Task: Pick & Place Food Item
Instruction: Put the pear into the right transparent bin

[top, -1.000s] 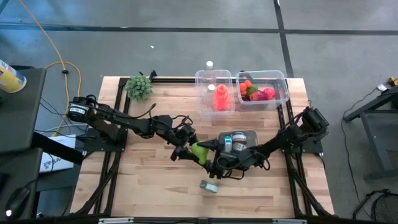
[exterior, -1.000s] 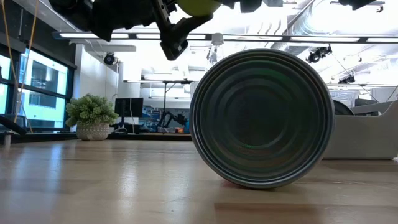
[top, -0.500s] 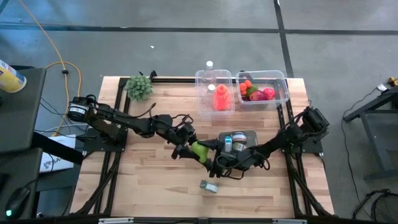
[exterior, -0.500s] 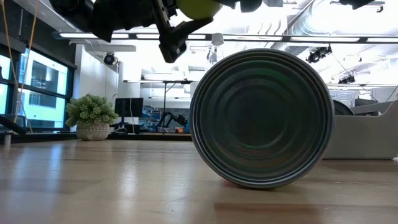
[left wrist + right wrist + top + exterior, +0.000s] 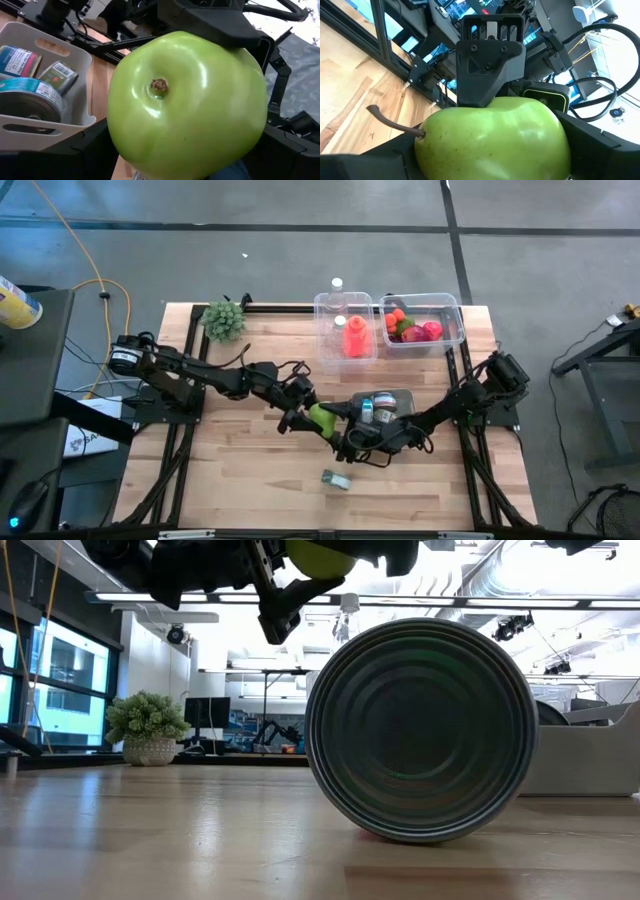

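Behind both grippers (image 5: 330, 426) clamping one green pear (image 5: 320, 418), a grey bin (image 5: 402, 397) holds cans (image 5: 363, 411).

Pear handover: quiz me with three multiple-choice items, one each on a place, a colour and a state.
1. Where is the loose can?
A. In the grey bin
B. On its side on the bare table
C. In a clear container

2. What colour is the pear?
A. Red
B. Yellow
C. Green

3. What is the pear's state?
A. Held above the table
B. Lying on the table
C. Dropped in a bin

Key: B, the can lies alone on the table. C, the pear is green in both wrist views. A, the left gripper holds it aloft, with the right gripper right at it.
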